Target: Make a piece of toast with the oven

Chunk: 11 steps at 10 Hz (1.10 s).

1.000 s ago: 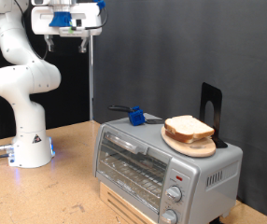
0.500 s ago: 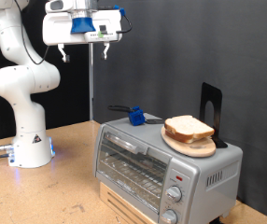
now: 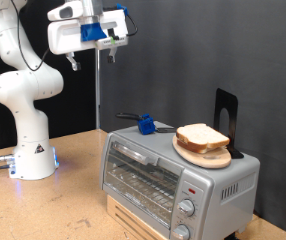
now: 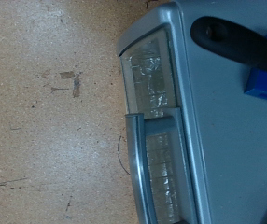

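The fingers [image 3: 93, 55] hang high above the worktop [image 3: 73, 205], near the exterior view's top and a little to its left. Two thin dark tips point down from the white hand, one at each end of it and well apart, so the fingers stand open with nothing between them. No fingertip shows in the wrist view.

Well below the fingers and off toward the exterior view's right stands the oven [image 3: 178, 180], a boxy silver-grey unit on the wooden worktop. Its glass door [image 3: 141, 178] is shut, the wire rack shows behind the glass, and two round knobs [image 3: 184, 208] sit on its front at the right-hand end. The wrist view looks straight down on the oven's top [image 4: 227, 131] and its door handle [image 4: 138, 168], with bare wood alongside.

The piece of toast [image 3: 202, 137], pale with a tan crust, lies flat on a round wooden plate [image 3: 205, 155] that rests on the oven's roof, far below the fingers and apart from them. A flat black stand [image 3: 226, 115] rises upright just behind the plate. A small blue block [image 3: 144, 124] with a dark handle lies on the oven's roof, on the side of the toast nearer the fingers.
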Each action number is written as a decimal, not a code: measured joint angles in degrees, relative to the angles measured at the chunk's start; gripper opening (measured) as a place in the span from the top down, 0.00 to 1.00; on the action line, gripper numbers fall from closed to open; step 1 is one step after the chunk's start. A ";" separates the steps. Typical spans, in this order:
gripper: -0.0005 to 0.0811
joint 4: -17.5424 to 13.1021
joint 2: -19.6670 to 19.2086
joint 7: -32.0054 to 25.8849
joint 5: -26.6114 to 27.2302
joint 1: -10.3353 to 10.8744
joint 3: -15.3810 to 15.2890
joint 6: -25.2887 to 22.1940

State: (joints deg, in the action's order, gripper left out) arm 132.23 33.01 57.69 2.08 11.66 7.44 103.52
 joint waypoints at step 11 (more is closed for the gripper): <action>0.01 -0.36 -10.00 -3.94 2.09 0.11 0.28 10.02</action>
State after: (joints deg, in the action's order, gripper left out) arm 131.88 23.01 53.76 4.17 11.77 7.73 113.54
